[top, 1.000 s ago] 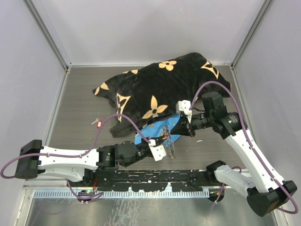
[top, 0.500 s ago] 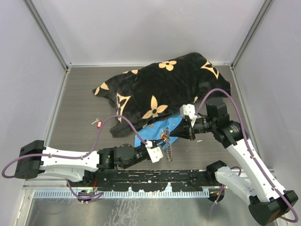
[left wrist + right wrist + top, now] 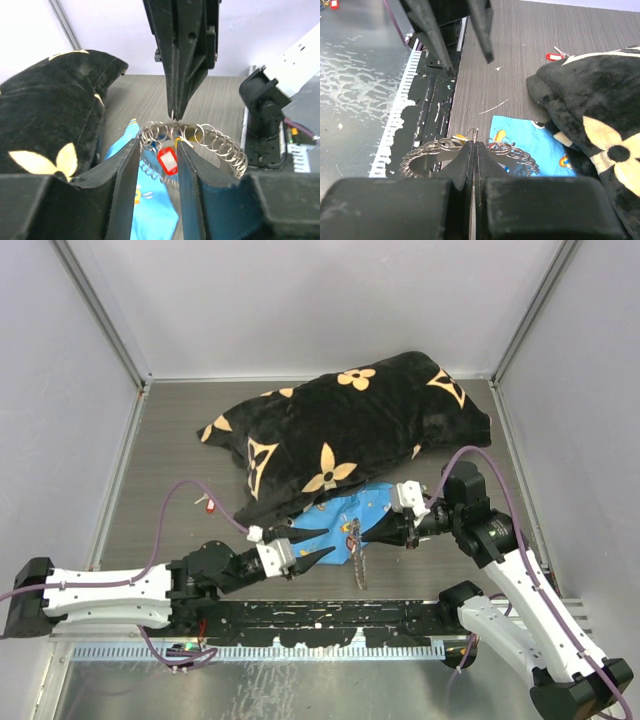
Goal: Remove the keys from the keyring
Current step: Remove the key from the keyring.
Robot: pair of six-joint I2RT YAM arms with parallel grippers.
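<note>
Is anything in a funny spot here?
Yes. One red key lies all alone on the table, left of the bunched-up black blanket. It is far from the keyring pinched by the right gripper, where another red key hangs.

Black flowered cushion (image 3: 340, 430) filling worktop (image 3: 165, 455) centre and right, bare strip open along its left, red-headed key (image 3: 210, 506) lying there, white walls (image 3: 60, 410) enclosing both sides.
</note>
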